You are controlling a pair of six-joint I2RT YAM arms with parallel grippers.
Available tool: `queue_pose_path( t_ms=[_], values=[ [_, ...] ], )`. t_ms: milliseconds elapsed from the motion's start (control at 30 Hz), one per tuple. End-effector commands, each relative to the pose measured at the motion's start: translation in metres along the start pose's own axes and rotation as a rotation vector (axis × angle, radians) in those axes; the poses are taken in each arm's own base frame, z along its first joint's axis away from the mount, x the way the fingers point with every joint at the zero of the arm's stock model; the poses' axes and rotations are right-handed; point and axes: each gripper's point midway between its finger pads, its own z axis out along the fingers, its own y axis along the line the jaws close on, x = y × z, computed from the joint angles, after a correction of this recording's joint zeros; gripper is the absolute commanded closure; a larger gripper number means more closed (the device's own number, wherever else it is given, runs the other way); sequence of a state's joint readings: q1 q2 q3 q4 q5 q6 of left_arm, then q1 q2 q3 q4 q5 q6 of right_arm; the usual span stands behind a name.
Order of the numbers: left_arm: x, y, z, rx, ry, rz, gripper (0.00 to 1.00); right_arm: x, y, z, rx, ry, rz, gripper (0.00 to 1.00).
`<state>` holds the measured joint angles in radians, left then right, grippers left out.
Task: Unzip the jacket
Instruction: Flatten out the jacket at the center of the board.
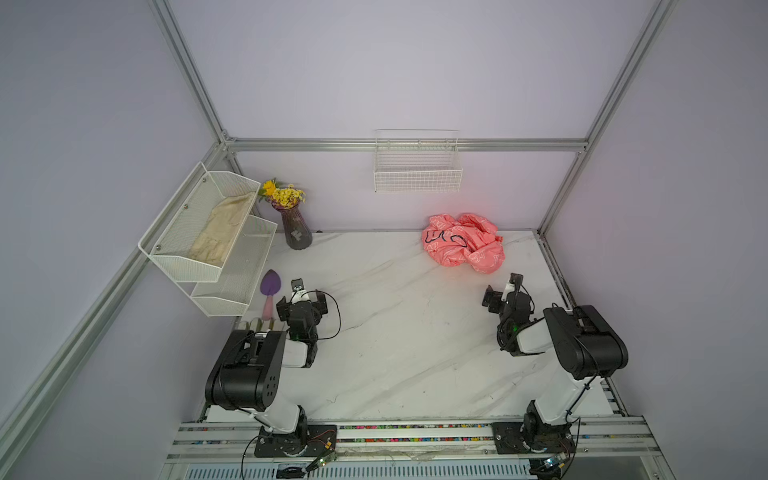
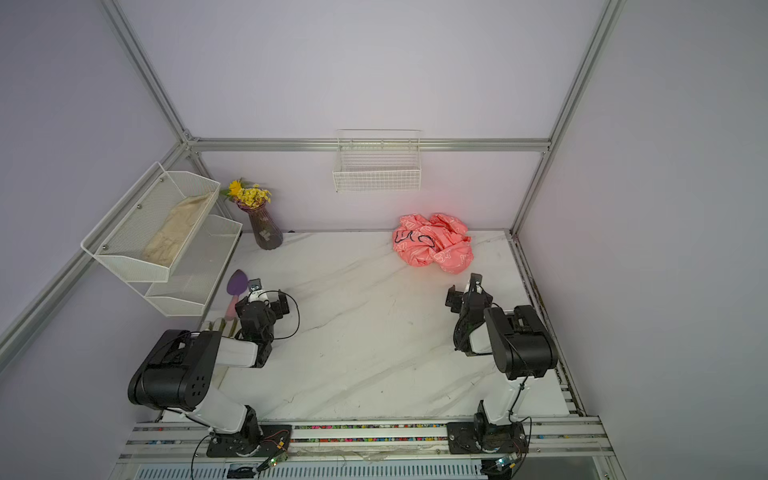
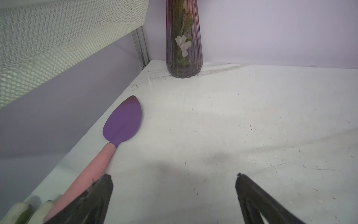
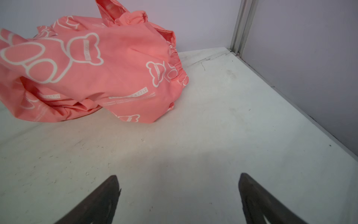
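The jacket (image 1: 463, 243) lies crumpled near the table's (image 1: 395, 332) far right corner. It is a heap slightly longer along the far edge, and which way it faces is unreadable. The left pincer (image 3: 174, 179) and right pincer (image 4: 178, 179) stand wide apart, empty — the right near the jacket, not touching.

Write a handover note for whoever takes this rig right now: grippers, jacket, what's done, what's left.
Left gripper: open, empty, over bare table beside the purple trowel.
Right gripper: open, empty, just short of the jacket, not touching it.
Jacket: crumpled heap near the back wall on the right arm's side; zipper not visible.
Done: nothing yet. Left: spread it out, find the pull, unzip.
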<state>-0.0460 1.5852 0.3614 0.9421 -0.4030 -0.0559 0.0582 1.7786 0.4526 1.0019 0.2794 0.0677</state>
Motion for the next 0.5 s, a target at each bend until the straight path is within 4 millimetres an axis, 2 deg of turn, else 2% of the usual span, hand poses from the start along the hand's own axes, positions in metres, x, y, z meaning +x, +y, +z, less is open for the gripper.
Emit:
queue_pose_path(
  t_ms=[0,467],
  values=[
    [-0.0154,0.0016,0.0013,0.0,-0.05,-0.013,0.0,-0.0059,0.0011,-0.0003,0.002,-0.029,0.003,0.03],
    [-0.0152,0.0016,0.0012,-0.001,-0.049,-0.011,0.0,-0.0063,0.0021,0.0004,-0.003,-0.03,0.005,0.03]
  ],
)
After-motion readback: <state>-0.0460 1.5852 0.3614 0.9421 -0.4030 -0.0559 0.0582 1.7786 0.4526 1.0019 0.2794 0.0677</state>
